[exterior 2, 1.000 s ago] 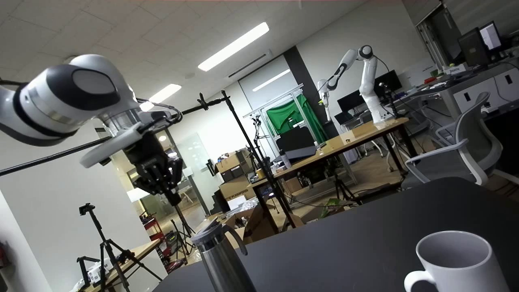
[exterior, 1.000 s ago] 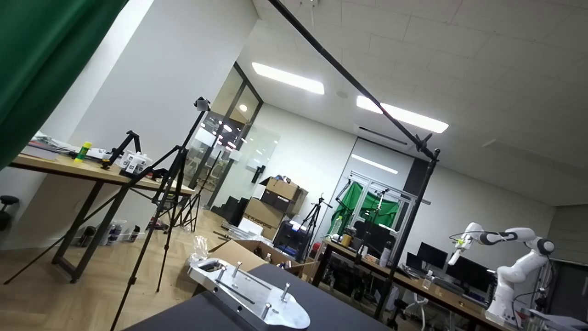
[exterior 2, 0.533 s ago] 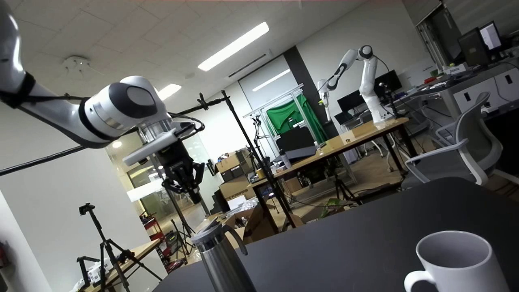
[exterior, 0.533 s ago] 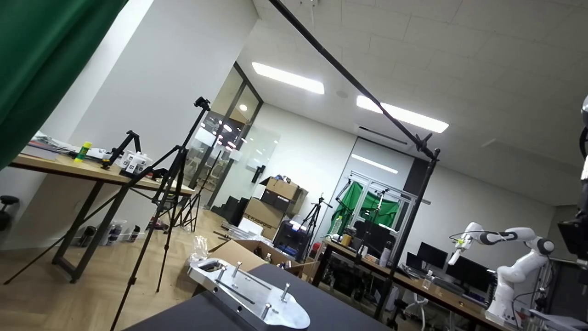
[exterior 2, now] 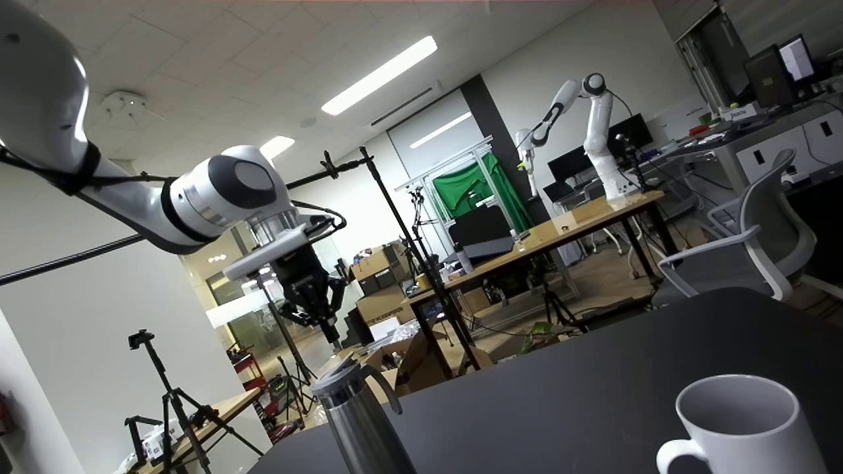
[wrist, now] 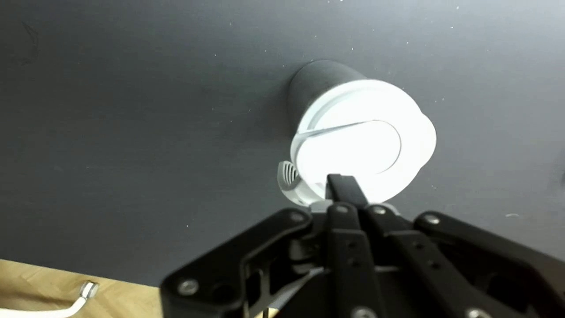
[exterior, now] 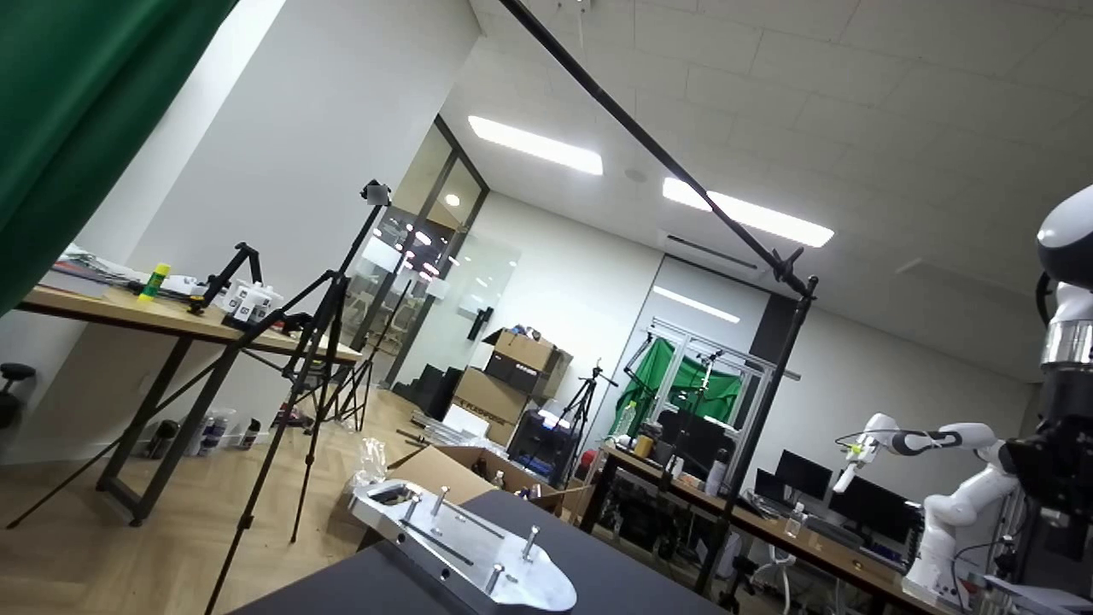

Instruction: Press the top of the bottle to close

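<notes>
My robot's hand (exterior 2: 330,331), clenched with its fingertips (wrist: 346,187) pressed together, hangs over the metallic bottle (exterior 2: 369,428) standing on the dark tabletop (exterior 2: 560,401). In my wrist view the tips overlap the edge of the bottle's pale lid (wrist: 364,141); I cannot tell whether they touch it. A white mug (exterior 2: 741,421) sits well apart from the bottle in an exterior view.

No wording can be read: in an exterior view, beyond the far edge of the tabletop (exterior: 608,577), the print on a cardboard box (exterior: 483,401) and the dark box (exterior: 511,372) above it is too small.
</notes>
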Motion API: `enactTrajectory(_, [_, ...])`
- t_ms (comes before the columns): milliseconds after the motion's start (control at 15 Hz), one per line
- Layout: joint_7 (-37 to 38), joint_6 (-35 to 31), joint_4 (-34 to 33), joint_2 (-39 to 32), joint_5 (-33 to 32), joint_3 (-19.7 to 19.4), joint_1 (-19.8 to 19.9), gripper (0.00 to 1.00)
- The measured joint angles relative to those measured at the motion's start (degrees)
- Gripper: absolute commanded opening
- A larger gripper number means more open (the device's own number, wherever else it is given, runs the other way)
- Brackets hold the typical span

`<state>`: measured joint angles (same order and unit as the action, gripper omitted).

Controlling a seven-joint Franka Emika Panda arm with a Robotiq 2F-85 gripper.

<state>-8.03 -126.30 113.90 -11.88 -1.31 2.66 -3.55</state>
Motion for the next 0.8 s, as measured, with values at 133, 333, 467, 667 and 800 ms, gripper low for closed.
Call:
enactTrajectory(133, [-0.42, 0.16, 0.0, -0.49, -0.06, 0.01, 0.0, 0.0])
enactTrajectory(333, [-0.45, -0.02, 0.0, -1.05, -1.51, -0.1, 0.01, 0.0])
enactTrajectory(467, [-0.43, -0.17, 0.03, -1.33, -2.24, -0.19, 0.06, 0.0])
enactTrajectory(667, [-0.43, -0.19, 0.27, -1.79, -2.27, -0.21, 0.19, 0.0])
enactTrajectory(800, [-0.43, -0.28, 0.4, -2.35, -2.26, -0.21, 0.25, 0.0])
